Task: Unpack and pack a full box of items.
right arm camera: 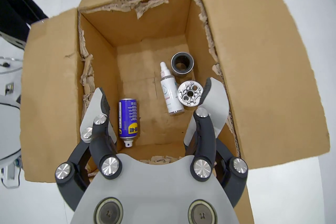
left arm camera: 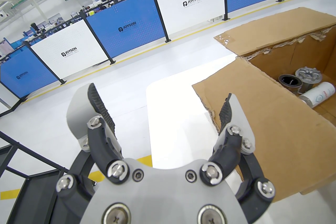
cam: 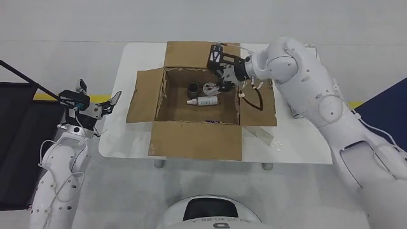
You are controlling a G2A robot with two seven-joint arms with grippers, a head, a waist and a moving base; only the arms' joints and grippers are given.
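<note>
While the R gripper (right arm camera: 156, 89) hangs over the cardboard box (right arm camera: 262, 51) w/ jaws spread wide and nothing btwn them, the L gripper (left arm camera: 160, 91) sits off the left edge of the white table (cam: 130, 140), also spread, empty. Box stands mid-table, all four flaps folded out, top edges ragged and torn. On its floor: blue spray can (right arm camera: 127, 121) lying on its side by one wall; white spray bottle (right arm camera: 169, 93) lying flat; dark metal ring (right arm camera: 182, 64) upright near the bottle's nozzle; silver holed part (right arm camera: 189, 93) upright, just beside the bottle.
</note>
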